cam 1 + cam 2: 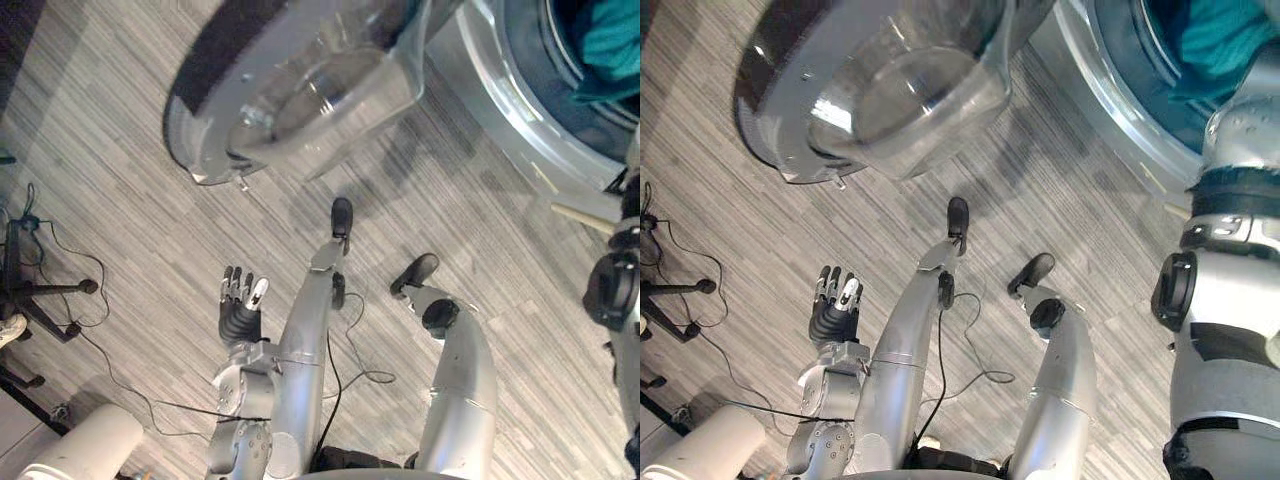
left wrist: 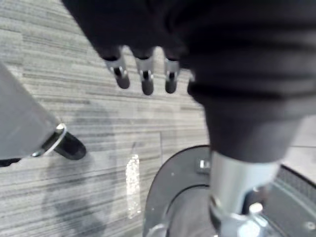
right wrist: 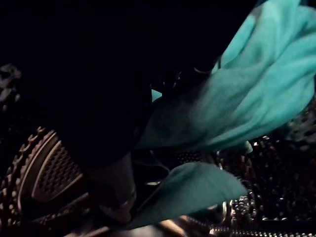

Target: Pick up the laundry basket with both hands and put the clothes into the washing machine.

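Left hand: the left hand (image 1: 240, 308) hung low over the grey striped floor (image 1: 110, 150) and held nothing.
Left fingers: the fingers (image 2: 146, 83) were nearly straight and a little apart, relaxed, with bare floor past their dark tips.
Right hand: the right hand (image 3: 94, 113) was inside the washing machine (image 1: 515, 100), its arm passing through the round opening.
Right fingers: they were lost in the dark of the drum. I could not tell whether they were wide, narrow or closed on cloth.
Clothes: the teal clothes (image 3: 256, 84) lay in the drum, just beside the right hand. One fold hung in front of it and another lay lower. From the head they showed as a teal patch through the opening.
Drum wall: the perforated metal drum wall (image 3: 47, 173) curved close beside the right hand.
Door: the round glass door (image 1: 310, 90) stood swung open ahead of the left fingers and well apart from them. Its dark rim also showed close by in the left wrist view.
Away from the fingers: a black wheeled stand (image 1: 45, 290) stood out to the left of the left hand. A white rounded object (image 1: 85, 440) sat behind that hand's wrist, at the near left.
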Robot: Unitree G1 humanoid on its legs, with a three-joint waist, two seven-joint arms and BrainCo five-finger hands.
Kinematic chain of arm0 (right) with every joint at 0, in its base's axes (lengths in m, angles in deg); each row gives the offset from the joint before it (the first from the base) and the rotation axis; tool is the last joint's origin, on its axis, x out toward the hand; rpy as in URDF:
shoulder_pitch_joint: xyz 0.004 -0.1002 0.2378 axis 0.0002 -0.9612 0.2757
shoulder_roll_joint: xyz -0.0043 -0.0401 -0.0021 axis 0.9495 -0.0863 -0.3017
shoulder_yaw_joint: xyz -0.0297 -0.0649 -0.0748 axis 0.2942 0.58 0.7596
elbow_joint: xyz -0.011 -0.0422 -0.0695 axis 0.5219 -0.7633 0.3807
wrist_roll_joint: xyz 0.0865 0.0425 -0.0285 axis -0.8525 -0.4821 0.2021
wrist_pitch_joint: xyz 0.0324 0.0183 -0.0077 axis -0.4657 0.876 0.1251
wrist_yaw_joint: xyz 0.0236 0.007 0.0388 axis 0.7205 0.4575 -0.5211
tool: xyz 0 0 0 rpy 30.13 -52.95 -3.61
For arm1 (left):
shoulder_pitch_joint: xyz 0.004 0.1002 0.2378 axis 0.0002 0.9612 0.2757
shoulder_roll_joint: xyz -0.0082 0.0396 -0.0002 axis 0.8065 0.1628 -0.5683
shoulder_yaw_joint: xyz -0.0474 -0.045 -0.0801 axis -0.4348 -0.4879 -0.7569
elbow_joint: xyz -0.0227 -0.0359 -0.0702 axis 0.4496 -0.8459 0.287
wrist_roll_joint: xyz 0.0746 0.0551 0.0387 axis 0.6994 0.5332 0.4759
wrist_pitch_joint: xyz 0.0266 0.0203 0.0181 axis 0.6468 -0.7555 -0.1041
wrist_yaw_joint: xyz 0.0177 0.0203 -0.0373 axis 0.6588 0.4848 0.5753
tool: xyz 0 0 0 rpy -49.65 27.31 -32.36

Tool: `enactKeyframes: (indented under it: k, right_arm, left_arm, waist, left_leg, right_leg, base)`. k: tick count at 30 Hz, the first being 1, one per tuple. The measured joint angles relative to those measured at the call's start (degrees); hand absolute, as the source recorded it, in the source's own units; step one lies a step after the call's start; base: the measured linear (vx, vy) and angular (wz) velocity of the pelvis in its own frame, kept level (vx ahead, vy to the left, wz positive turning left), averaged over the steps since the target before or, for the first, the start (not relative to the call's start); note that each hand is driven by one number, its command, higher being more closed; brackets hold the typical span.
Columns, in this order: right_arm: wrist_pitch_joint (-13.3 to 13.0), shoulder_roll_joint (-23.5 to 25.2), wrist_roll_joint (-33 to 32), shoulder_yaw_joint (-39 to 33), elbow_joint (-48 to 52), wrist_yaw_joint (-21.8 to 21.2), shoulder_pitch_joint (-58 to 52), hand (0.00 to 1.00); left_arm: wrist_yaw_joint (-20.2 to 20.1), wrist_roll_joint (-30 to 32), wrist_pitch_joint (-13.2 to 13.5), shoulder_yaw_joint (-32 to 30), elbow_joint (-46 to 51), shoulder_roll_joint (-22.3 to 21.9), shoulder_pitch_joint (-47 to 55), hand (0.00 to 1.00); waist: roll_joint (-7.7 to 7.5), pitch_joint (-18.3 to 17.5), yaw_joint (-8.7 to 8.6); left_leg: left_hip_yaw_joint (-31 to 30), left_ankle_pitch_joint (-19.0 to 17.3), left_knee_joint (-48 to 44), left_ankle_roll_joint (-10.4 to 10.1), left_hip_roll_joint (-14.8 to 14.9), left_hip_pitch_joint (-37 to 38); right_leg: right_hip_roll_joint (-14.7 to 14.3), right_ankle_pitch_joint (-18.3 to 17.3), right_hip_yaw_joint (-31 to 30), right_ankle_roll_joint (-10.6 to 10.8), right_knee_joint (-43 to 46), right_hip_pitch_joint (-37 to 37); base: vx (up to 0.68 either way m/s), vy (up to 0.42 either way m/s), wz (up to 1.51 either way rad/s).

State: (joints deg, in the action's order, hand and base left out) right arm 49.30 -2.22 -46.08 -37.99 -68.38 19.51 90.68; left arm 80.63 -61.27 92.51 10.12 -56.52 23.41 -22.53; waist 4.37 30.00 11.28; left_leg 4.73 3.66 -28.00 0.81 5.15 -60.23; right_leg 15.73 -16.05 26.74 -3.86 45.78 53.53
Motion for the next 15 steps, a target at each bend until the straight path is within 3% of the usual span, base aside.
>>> enactKeyframes:
  k: [7,13,15]
  right_arm:
    - [8.44,10.18,7.50,-0.13,-0.93,-2.88,-9.59,0.00]
    - [9.98,16.23,9.87,0.36,-2.83,-5.84,-20.98,0.00]
    - [10.67,20.24,13.04,0.15,-1.63,-7.80,-28.11,0.00]
  left_arm:
    - [-0.06,-0.30,0.02,-2.18,-0.91,-0.14,-0.09,0.00]
    - [-0.09,-2.22,-0.16,-3.88,-6.18,-0.13,-0.42,0.00]
    - [-0.61,-2.17,-0.35,-4.13,-8.38,-0.13,-0.47,0.00]
  waist:
    - [0.73,-0.49,-0.48]
    - [0.74,-0.82,-0.22]
    - [0.52,-2.45,-0.28]
  left_leg:
    - [0.72,0.11,2.26,-0.53,-0.20,3.87]
    - [2.04,1.10,7.29,-1.68,-0.15,10.42]
    - [2.21,1.78,7.85,-1.73,-0.07,12.17]
  right_leg:
    - [-0.66,-0.25,-2.22,0.20,-1.13,-2.49]
    - [-0.62,-0.13,-1.42,0.23,-3.08,-7.96]
    - [-0.66,-0.13,-1.04,0.22,-3.58,-9.91]
  base:
    - [-0.07,-0.017,-0.06]
    - [-0.06,-0.061,0.17]
    - [0.02,-0.064,0.13]
